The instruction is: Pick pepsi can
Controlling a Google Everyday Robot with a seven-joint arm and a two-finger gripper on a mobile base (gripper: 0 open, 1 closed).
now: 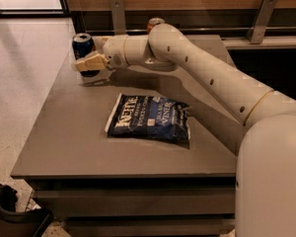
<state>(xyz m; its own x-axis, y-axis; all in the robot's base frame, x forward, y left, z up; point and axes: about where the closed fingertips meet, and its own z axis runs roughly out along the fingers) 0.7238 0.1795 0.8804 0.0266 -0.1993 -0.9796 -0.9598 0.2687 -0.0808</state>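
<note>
The pepsi can (82, 43), dark blue with a silver top, stands upright at the far left corner of the grey table (64, 137). My gripper (87, 52) has reached it from the right and is open. One cream finger (91, 62) crosses in front of the can's lower half and the other finger (99, 39) sits just behind and to the right of it, so the can stands between them. The can rests on the table.
A flat dark blue chip bag (150, 118) lies in the middle of the table. A red cola can (155, 21) peeks out behind my arm at the back edge. A wood wall with metal brackets (117, 11) runs behind. A black object (10, 214) sits on the floor at front left.
</note>
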